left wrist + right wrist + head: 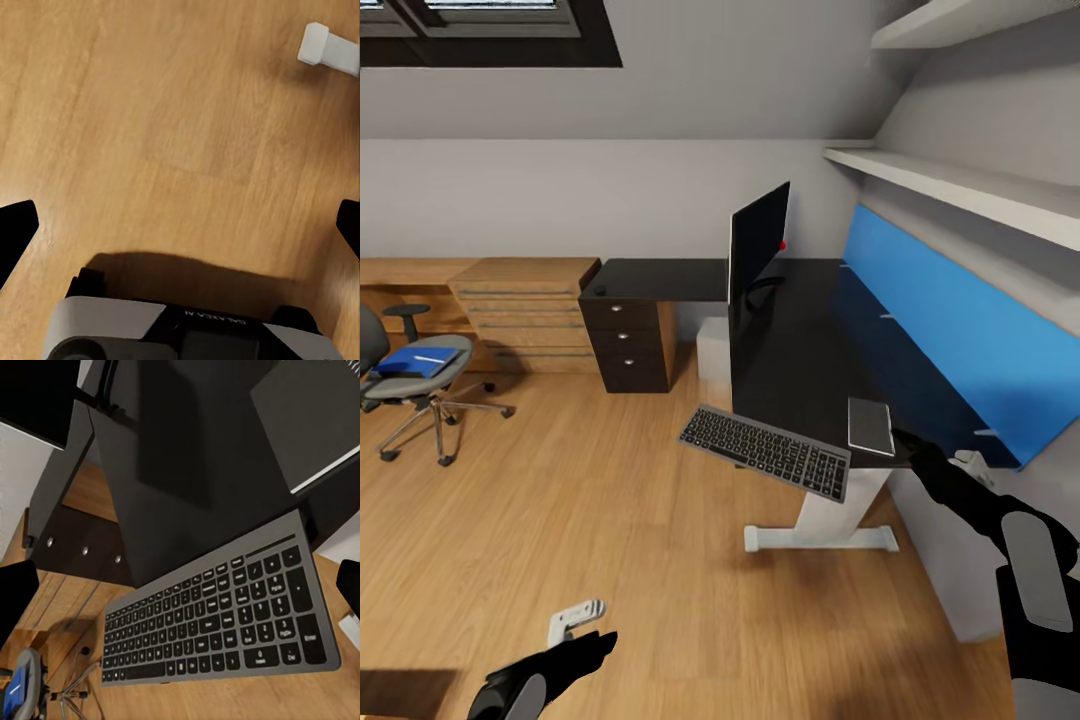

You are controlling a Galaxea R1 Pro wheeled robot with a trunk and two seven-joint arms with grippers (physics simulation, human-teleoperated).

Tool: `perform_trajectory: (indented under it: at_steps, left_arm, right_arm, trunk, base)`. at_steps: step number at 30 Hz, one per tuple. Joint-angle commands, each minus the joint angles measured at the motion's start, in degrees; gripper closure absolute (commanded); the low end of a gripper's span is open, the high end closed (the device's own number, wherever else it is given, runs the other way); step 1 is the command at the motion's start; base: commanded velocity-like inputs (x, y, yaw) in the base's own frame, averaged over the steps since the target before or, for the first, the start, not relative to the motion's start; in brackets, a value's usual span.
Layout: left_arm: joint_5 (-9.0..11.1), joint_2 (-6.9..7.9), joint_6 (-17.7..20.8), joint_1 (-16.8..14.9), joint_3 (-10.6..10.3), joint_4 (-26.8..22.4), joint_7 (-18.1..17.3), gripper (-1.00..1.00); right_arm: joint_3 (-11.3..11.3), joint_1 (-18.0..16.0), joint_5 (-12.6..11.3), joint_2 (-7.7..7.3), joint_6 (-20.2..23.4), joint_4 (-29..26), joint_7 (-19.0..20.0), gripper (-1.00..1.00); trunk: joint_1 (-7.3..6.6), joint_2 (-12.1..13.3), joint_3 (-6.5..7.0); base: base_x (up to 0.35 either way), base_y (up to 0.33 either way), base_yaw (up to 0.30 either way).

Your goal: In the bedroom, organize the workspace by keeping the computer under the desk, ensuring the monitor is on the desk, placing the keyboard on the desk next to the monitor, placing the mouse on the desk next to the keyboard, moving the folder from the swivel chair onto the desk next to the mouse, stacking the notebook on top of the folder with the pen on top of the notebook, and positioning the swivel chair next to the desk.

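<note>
Keyboard (767,452) overhangs the desk (800,340) front edge at 7 o'clock from the notebook (870,425) (mostly unsupported, may tip). Judged stiff, light, slick; grip a long edge mid-span. Right pincer (180,589) spread, empty; left pincer (180,232) spread over floor.

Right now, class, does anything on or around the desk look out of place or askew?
Yes. The keyboard sits crooked at the front corner of the desk, most of it jutting past the edge over the floor. The monitor stands edge-on rather than facing along the desk. The folder lies on the swivel chair.
</note>
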Motion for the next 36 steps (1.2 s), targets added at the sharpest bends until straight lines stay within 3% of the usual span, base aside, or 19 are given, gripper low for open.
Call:
perform_trajectory:
  at_steps: [1, 8, 12, 36]
  left_arm:
    - [0.56, 0.05, -0.55, -0.03, -0.18, -0.02, 0.55, -1.00]
    - [0.23, 0.08, -8.46, -0.01, -0.31, 1.73, 0.46, -1.00]
    - [0.19, 0.21, -10.58, -0.01, -0.33, 2.20, 0.44, -1.00]
    - [0.21, 0.20, -11.20, -0.01, -0.34, 3.55, 0.45, -1.00]
  right_arm:
    - [-0.04, -0.05, -0.60, 0.00, 0.22, -0.06, -0.52, -1.00]
    - [-0.03, -0.05, -0.60, 0.02, 0.18, -0.05, -0.52, -1.00]
    - [-0.03, -0.05, -0.60, 0.02, 0.18, -0.04, -0.52, -1.00]
    - [-0.03, -0.05, -0.46, 0.03, 0.17, -0.09, -0.69, -1.00]
  trunk:
    - [0.24, -0.47, -0.16]
    - [1.77, -3.28, -0.77]
    - [2.65, -4.88, -1.13]
    - [7.92, -14.51, -3.24]
  base:
    - [0.000, 0.000, 0.000]
    - [0.000, 0.000, 0.000]
    - [0.000, 0.000, 0.000]
    - [0.000, 0.000, 0.000]
